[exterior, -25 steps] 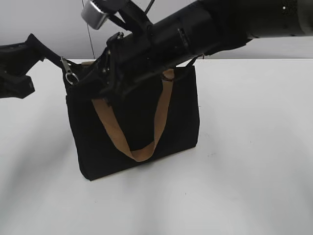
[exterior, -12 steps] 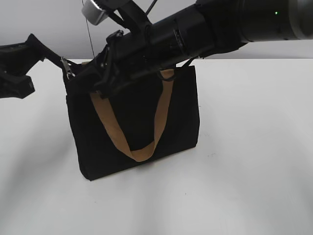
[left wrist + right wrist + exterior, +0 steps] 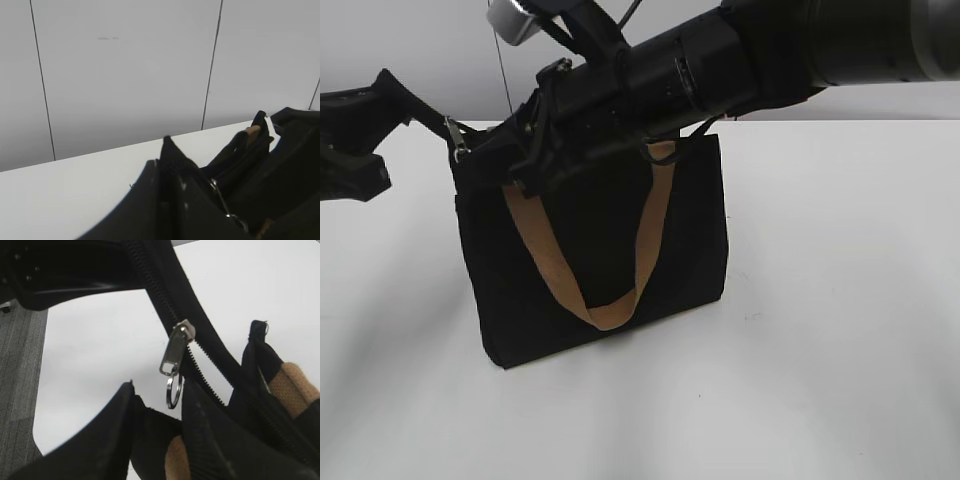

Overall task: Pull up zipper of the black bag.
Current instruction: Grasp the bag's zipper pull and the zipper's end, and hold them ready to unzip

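Note:
The black bag [image 3: 690,230] stands upright on the white table, one tan handle [image 3: 605,310] hanging down its front. My left gripper [image 3: 420,118] is shut on the bag's top left corner [image 3: 169,155] and holds it up. The zipper [image 3: 454,140] sits at that left end of the bag's top. In the right wrist view the silver slider and its ring pull [image 3: 175,357] hang on the black zip track, which is open below it. My right gripper [image 3: 160,395] reaches across the bag's top [image 3: 525,160]. It is open, with the ring hanging just beyond its fingertips.
The white table [image 3: 840,330] lies all round the bag. A pale panelled wall [image 3: 125,75] stands behind. A tan strap [image 3: 295,385] lies inside the bag's opening. My right arm [image 3: 770,50] covers most of the bag's top edge.
My right gripper has shifted a little. The left gripper and the bag's corner have hardly moved.

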Tool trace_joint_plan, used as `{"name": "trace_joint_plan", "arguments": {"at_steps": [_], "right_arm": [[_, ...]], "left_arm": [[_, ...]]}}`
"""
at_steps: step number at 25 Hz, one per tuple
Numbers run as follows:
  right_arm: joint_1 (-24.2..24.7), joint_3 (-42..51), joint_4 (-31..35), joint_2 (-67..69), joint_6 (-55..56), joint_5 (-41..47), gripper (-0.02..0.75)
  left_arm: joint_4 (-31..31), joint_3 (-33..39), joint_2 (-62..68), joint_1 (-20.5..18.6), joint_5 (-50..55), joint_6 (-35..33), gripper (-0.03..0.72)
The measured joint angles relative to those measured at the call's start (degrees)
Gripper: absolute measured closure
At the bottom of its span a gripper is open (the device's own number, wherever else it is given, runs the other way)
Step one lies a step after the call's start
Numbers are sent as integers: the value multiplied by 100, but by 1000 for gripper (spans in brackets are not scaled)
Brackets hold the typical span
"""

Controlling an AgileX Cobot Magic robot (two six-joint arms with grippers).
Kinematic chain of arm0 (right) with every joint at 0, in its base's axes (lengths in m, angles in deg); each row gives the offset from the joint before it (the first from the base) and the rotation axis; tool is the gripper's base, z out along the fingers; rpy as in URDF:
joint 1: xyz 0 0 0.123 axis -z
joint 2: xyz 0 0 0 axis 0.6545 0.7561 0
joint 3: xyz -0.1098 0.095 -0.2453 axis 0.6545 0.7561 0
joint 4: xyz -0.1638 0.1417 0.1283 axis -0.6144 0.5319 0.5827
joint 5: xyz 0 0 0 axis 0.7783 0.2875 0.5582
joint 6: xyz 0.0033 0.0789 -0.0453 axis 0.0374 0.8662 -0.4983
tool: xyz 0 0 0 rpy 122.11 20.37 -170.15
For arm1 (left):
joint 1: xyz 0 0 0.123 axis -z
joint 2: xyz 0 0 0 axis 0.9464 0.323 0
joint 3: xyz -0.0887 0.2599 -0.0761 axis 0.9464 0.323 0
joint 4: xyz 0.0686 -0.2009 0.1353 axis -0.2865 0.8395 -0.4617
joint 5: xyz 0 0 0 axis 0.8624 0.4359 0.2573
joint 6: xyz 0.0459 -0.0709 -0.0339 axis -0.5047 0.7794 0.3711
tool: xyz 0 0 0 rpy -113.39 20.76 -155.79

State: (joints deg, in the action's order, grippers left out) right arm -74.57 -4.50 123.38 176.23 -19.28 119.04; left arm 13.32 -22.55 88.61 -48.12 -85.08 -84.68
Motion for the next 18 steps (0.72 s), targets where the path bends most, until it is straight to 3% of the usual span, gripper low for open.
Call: {"name": "trace_joint_plan", "arguments": {"at_steps": [18], "right_arm": [[0,0,5,24,0,-33,484]], "left_arm": [[0,0,0,0,0,6,667]]}}
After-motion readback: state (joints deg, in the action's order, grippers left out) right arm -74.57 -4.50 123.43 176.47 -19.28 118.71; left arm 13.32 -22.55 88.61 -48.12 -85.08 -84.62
